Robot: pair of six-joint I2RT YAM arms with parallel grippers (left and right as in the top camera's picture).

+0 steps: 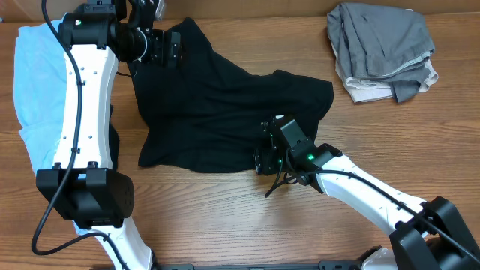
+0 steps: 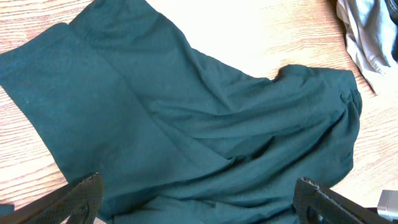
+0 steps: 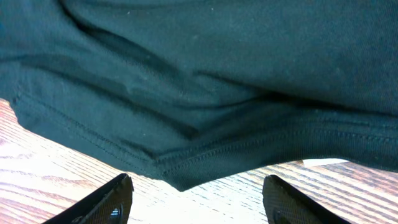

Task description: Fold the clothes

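Observation:
A dark teal-black shirt (image 1: 225,105) lies crumpled and spread on the wooden table. My left gripper (image 1: 171,49) hovers over its far left corner, open and empty; in the left wrist view the fingers (image 2: 199,202) straddle the cloth (image 2: 186,124) below. My right gripper (image 1: 264,154) is at the shirt's near hem, open and empty. In the right wrist view the fingers (image 3: 196,199) sit on either side of a stitched hem corner (image 3: 186,174), just short of it.
A light blue garment (image 1: 34,82) lies at the table's left edge under the left arm. A folded grey and white pile (image 1: 382,49) sits at the far right; it also shows in the left wrist view (image 2: 373,31). Bare wood lies in front.

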